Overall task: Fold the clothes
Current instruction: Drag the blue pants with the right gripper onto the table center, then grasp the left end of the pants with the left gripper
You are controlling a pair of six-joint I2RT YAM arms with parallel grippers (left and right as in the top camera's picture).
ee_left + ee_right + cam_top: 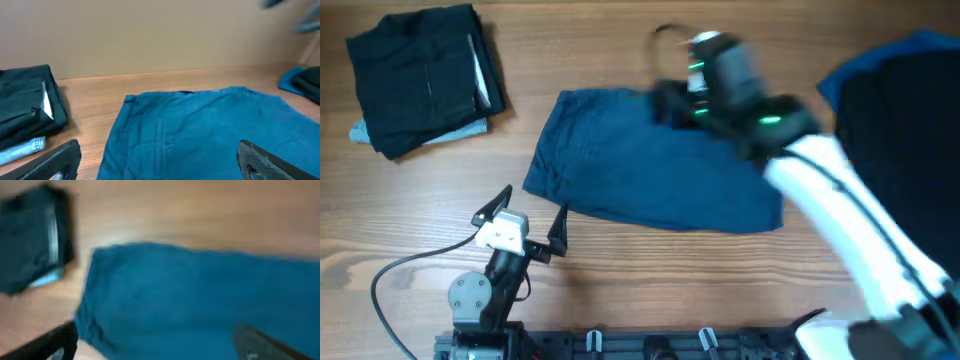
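Note:
Navy shorts (650,160) lie spread flat in the middle of the wooden table; they also show in the left wrist view (210,130) and the right wrist view (200,290). My left gripper (532,212) is open and empty, just off the shorts' front left corner, its fingers (160,160) spread toward the cloth. My right gripper (670,103) is blurred and hovers over the shorts' far edge. Its fingers (160,345) are wide apart with nothing between them.
A folded stack (425,75), black on top of light blue (22,149), sits at the far left. A pile of black and bright blue garments (900,120) lies at the right edge. The left arm's cable (400,275) runs along the front.

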